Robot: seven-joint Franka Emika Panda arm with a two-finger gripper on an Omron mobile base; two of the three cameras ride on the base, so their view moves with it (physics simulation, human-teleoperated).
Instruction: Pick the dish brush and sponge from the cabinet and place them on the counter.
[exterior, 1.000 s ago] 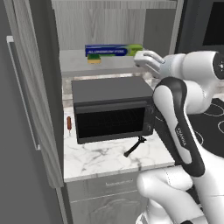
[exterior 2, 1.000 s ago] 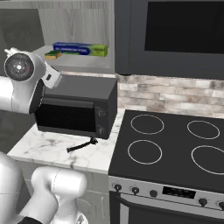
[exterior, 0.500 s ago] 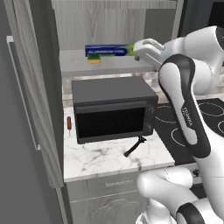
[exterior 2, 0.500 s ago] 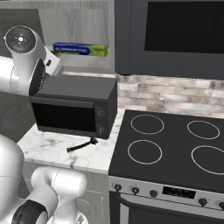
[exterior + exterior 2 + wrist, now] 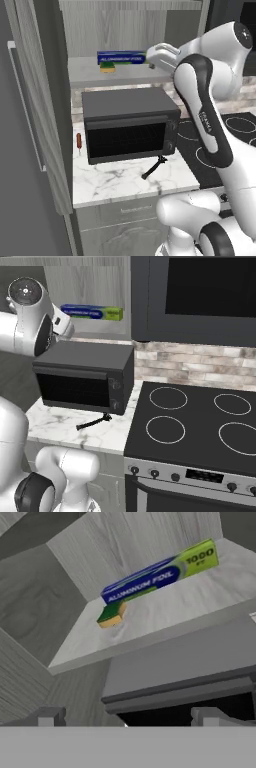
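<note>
A: Kitchen, cabinet (image 5: pixel 80 75) open, brush (image 5: pixel 154 167) already on the tabletop (image 5: pixel 117 182) at lower centre.

B: So sponge (image 5: pixel 111 614) next, mid-left on the shelf. Fingers (image 5: pixel 50 716) apart, empty; need to reach in.

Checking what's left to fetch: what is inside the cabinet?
On the cabinet shelf lie the sponge and, right behind it, a blue-and-green foil box. The shelf's far ends are in view.

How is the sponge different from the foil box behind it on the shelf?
The sponge is a short block, yellow with a green top; the foil box is long, blue with a green end. The box carries printed lettering, the sponge none. Both lie flat on the cabinet shelf, close together.
</note>
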